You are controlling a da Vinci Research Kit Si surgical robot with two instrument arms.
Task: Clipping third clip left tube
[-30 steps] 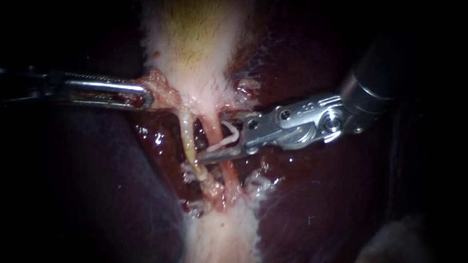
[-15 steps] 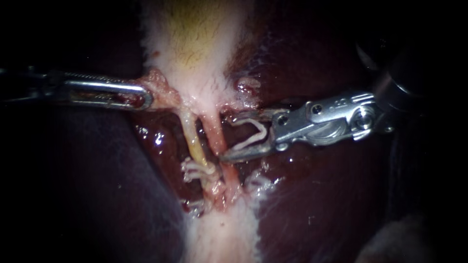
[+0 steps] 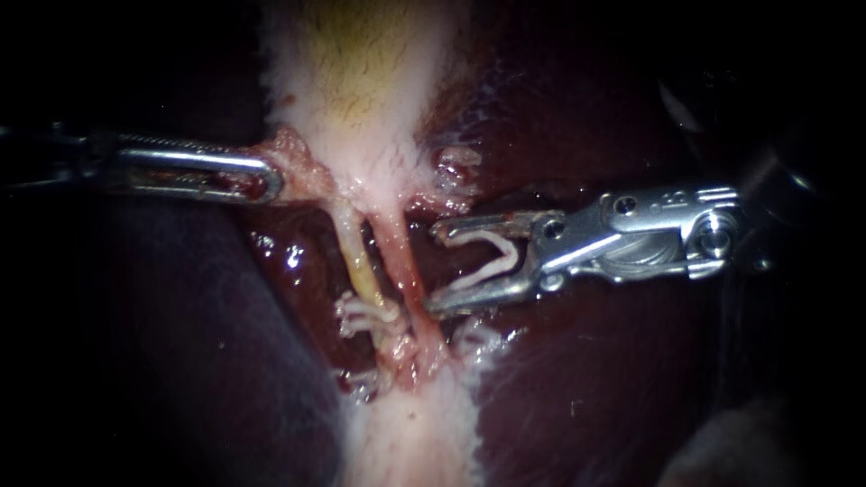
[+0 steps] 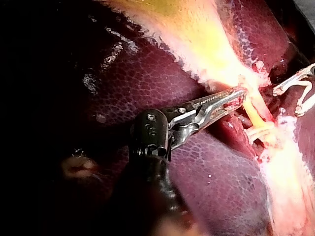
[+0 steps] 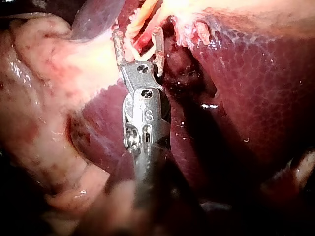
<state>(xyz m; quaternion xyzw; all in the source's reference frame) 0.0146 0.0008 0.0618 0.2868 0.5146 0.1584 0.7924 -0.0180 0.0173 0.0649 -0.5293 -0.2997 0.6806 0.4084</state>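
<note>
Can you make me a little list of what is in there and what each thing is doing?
left instrument: jaws shut on the edge of the gallbladder
right instrument: jaws spread wide, holding the loaded clip
where its jaws are: beside the two tubes, around neither
left tube: yellowish, with a fitted clip lower down
right tube: pink, nearest the loaded clip
liver: dark red, all around

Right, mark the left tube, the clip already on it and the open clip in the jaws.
left tube (image 3: 358,266): endoscope view, its yellow middle stretch.
fitted clip (image 3: 365,314): endoscope view, white band across the tube.
open clip (image 3: 511,255): endoscope view, its bend.
</note>
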